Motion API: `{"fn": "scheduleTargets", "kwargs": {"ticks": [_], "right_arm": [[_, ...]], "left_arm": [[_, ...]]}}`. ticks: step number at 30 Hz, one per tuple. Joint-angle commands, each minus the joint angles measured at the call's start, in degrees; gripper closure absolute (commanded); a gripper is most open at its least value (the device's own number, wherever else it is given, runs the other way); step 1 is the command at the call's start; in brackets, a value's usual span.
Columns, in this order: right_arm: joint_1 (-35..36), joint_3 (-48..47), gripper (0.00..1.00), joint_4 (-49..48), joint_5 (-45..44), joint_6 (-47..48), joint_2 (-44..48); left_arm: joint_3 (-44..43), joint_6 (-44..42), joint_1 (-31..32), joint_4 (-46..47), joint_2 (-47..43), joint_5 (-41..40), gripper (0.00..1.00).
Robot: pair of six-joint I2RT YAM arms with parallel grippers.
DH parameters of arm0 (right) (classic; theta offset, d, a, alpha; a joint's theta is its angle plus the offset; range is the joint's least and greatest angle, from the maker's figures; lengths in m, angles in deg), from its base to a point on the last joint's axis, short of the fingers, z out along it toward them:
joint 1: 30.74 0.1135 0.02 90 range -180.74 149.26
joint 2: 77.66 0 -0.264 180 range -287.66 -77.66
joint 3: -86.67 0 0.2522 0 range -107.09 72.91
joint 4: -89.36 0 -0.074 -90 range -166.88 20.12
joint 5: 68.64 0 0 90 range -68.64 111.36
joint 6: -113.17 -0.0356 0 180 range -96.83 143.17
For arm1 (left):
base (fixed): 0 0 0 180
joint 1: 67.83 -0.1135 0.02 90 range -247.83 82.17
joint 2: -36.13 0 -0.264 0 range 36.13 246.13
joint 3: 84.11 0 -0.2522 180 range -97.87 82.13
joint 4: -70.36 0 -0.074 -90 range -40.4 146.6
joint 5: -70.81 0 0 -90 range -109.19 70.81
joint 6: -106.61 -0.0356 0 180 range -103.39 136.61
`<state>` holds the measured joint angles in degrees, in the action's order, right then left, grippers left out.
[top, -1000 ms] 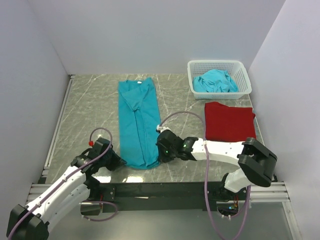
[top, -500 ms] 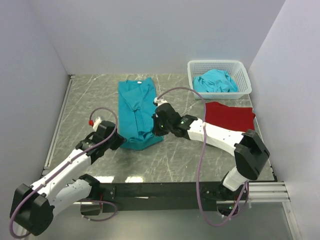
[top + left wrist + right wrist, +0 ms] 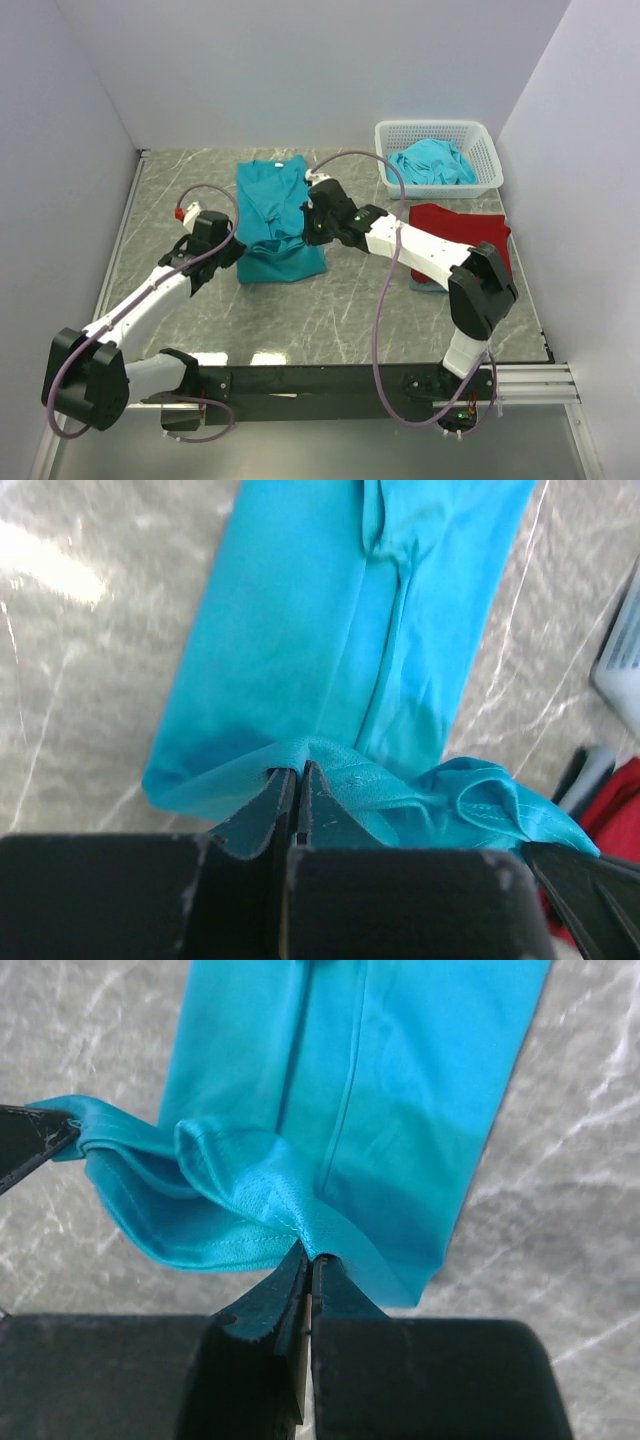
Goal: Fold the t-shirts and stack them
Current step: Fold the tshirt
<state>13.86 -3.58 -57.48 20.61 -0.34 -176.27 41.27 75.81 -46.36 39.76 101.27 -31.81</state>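
Note:
A teal t-shirt (image 3: 272, 215) lies lengthwise on the table, folded narrow, its near hem lifted and carried back over itself. My left gripper (image 3: 236, 250) is shut on the hem's left corner; the left wrist view shows the cloth (image 3: 330, 660) pinched at my left gripper (image 3: 298, 770). My right gripper (image 3: 312, 232) is shut on the hem's right corner; the right wrist view shows the shirt (image 3: 380, 1080) pinched at my right gripper (image 3: 312, 1258). A folded deep red t-shirt (image 3: 462, 238) lies at the right. Another teal t-shirt (image 3: 430, 163) sits crumpled in the basket.
The white lattice basket (image 3: 438, 130) stands at the back right corner. White walls close in the table on three sides. Bare marble table (image 3: 330, 320) lies between the shirt and the arm bases.
Both grippers have carried the teal shirt's near hem away from the front edge toward the collar, so the shirt now looks about two thirds as long. The red shirt and basket have not moved.

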Motion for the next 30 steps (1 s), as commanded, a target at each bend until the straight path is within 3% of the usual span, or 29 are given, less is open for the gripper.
{"fn": "scheduleTargets", "kwargs": {"ticks": [1,7,15,23,30], "right_arm": [[-1.62,-5.06,1.0,0.11,0.49,2.24,-2.28],[-3.9,-8.06,1.0,-1.55,3.21,3.47,-5.63],[-5.31,-12.89,1.0,-2.78,4.53,4.52,-11.08],[-6.36,-17.37,1.0,-3.05,0.94,2.85,-15.55],[-7.42,-19.93,1.0,-3.58,1.28,2.68,-18.72]], "left_arm": [[-3.26,-2.95,-2.22,5.06,1.56,1.98,0.99],[-5.19,-5.23,-4.86,8.14,6.04,4.45,0.98],[-8.0,-8.04,-7.58,11.83,12.19,7.08,0.85],[-10.99,-11.03,-9.08,14.65,18.35,10.95,0.91],[-12.57,-10.42,-10.75,15.61,22.56,11.39,0.91]]}}
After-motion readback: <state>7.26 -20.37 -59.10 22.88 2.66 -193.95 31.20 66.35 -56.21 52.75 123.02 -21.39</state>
